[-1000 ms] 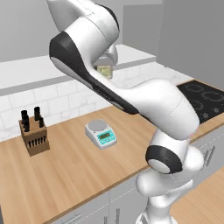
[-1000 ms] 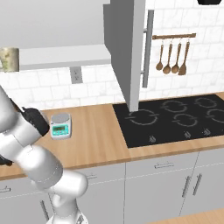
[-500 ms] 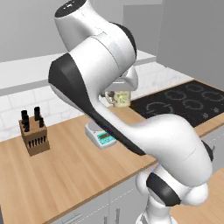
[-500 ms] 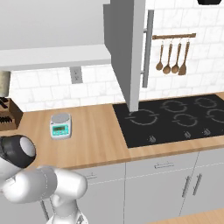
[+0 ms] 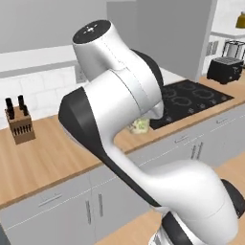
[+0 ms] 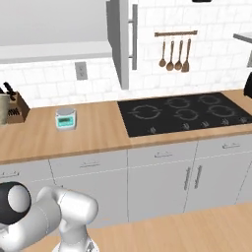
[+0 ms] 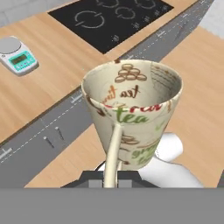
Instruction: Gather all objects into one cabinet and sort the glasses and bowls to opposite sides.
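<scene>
We see a long wooden worktop [image 6: 98, 129] over grey low cupboards [image 6: 162, 172], with white tiles behind and a wood-look floor. A black hob [image 6: 183, 113] is set into it. A small scale [image 6: 65, 118] stands left of the hob and a knife block [image 5: 20, 127] further left. Spoons [image 6: 174, 49] hang on a rail. The grey wall cabinet [image 6: 119, 42] has its tall door swung out. A toaster [image 5: 224, 70] sits far right.

The tool [image 7: 111, 180] is clenched on a cream printed cup [image 7: 131, 114], held off the worktop's front edge, above the floor.

Both base views have shifted since half a second ago, so the camera moved. The cup now hangs lower under the arm.
</scene>
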